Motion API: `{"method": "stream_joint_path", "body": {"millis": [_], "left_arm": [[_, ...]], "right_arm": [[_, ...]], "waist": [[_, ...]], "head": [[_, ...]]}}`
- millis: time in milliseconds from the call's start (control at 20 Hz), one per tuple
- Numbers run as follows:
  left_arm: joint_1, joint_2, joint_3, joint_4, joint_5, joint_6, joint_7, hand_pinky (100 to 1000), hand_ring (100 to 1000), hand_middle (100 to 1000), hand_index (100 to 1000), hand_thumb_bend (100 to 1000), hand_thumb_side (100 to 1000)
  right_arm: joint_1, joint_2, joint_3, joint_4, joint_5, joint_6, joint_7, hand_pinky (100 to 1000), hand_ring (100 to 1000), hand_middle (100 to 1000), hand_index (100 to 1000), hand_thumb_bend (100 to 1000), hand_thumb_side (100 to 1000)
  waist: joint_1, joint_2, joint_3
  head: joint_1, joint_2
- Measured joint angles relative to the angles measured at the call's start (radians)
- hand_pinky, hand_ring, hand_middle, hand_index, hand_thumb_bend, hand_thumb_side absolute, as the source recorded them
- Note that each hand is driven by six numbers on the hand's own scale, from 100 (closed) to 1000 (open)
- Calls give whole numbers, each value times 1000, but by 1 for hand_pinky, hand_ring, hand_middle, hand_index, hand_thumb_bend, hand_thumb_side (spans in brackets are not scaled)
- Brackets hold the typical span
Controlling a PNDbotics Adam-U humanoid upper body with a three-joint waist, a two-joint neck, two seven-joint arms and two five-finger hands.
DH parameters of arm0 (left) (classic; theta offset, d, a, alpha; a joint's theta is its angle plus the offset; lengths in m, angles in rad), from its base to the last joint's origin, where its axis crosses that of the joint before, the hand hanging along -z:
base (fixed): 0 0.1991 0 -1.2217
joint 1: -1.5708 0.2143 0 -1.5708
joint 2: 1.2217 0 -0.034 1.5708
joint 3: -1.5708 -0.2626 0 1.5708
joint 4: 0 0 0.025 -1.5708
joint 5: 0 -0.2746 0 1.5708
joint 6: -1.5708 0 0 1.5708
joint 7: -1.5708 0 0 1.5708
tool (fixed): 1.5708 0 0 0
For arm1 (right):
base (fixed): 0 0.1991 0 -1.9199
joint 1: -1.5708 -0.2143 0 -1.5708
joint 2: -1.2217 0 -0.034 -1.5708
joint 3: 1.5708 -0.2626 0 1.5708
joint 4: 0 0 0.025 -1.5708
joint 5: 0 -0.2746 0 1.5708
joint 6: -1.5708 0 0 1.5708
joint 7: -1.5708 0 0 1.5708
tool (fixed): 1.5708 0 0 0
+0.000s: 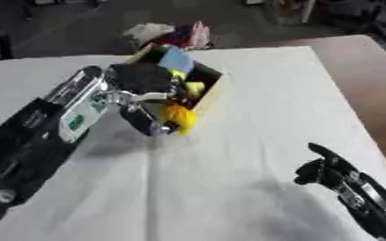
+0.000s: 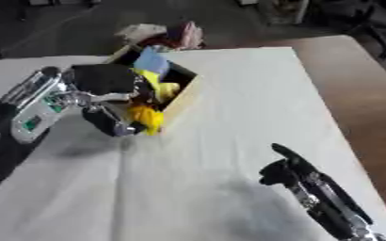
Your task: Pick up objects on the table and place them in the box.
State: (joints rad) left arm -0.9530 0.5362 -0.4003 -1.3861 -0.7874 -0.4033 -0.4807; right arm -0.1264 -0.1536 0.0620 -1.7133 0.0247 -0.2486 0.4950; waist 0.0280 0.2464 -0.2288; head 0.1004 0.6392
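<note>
White table (image 1: pixel 254 141), left hand (image 1: pixel 143 101) gripping yellow object (image 1: pixel 181 117), box (image 1: pixel 215 92) edge

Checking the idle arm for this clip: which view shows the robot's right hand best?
The right eye view: the right hand sits well inside the picture, with its forearm running to the lower edge. The left eye view shows the same hand nearer the right edge, its forearm cut off sooner.

Both eye views look steeply down from the robot's head onto the white-covered table (image 1: pixel 254 141), facing away from the robot toward the dark floor along the upper edge. They share almost all of the scene: the open box (image 1: pixel 209 89) sits at upper centre in the left eye view and a little further toward the left edge in the right eye view. The table lies slightly askew, with its brown bare edge (image 2: pixel 369 94) along the right side.
</note>
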Motion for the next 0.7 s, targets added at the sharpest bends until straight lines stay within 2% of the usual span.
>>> {"method": "stream_joint_path", "body": {"millis": [250, 500, 700], "left_arm": [[-35, -44, 59, 77, -68, 84, 77, 689, 610, 656, 806, 249, 257], [-39, -95, 47, 124, -152, 167, 161, 716, 655, 698, 833, 320, 268], [-39, -117, 27, 136, -222, 196, 231, 749, 706, 735, 861, 399, 296]], "right_arm": [[1, 0, 1, 0, 0, 1, 2, 714, 670, 663, 1000, 100, 817], [0, 1, 5, 0, 0, 3, 6, 714, 670, 662, 1000, 100, 817], [-1, 1, 7, 0, -1, 4, 8, 714, 670, 662, 1000, 100, 816]], "waist": [[-6, -1, -6], [-5, -1, -13], [-4, -1, -18]], "head": [[6, 0], [13, 0], [16, 0]]}}
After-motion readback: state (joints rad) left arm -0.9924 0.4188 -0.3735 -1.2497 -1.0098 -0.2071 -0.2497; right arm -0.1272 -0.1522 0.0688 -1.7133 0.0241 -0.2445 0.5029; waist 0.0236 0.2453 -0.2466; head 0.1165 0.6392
